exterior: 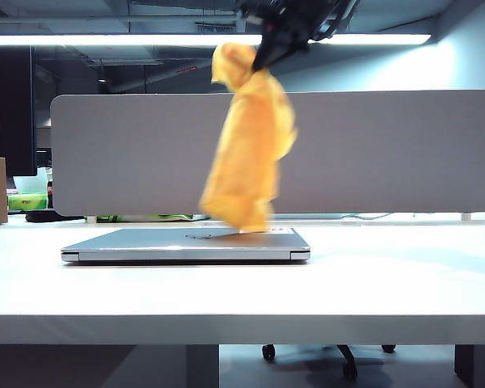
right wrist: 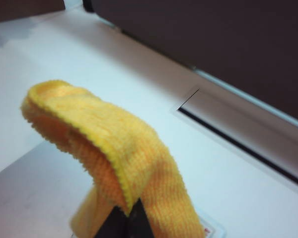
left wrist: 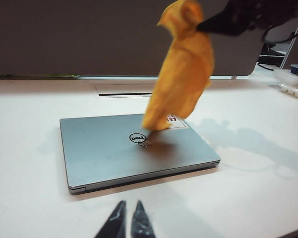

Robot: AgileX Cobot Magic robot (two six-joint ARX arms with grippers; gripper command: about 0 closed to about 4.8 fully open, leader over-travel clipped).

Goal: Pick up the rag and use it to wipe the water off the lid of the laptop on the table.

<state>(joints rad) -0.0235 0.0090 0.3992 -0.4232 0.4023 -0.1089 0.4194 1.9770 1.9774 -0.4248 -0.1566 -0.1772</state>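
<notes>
Right gripper: I see it high above the table at the top of the exterior view, its dark fingers pressed together on a fold near the top of the rag; in its own wrist view the two finger tips meet with yellow cloth bunched over them
Rag: the yellow-orange cloth hangs down long and loose from that pinch, blurred in the exterior view; its lowest corner reaches the laptop's lid near the far right part, and from the left wrist view it ends just beside the logo and over the white sticker; whether the tip touches the lid I cannot tell
Laptop: closed and flat on the white table, silver-grey, dark seam along its front edge
Lid: facing up, round logo near its middle, sticker partly covered by the rag; a small shiny spot just beside the logo
Left gripper: high over the table in front of the laptop, well apart from the rag; I see only its two dark tips, close together with a thin gap, holding nothing
Divider panel: wide grey board standing behind the laptop
</notes>
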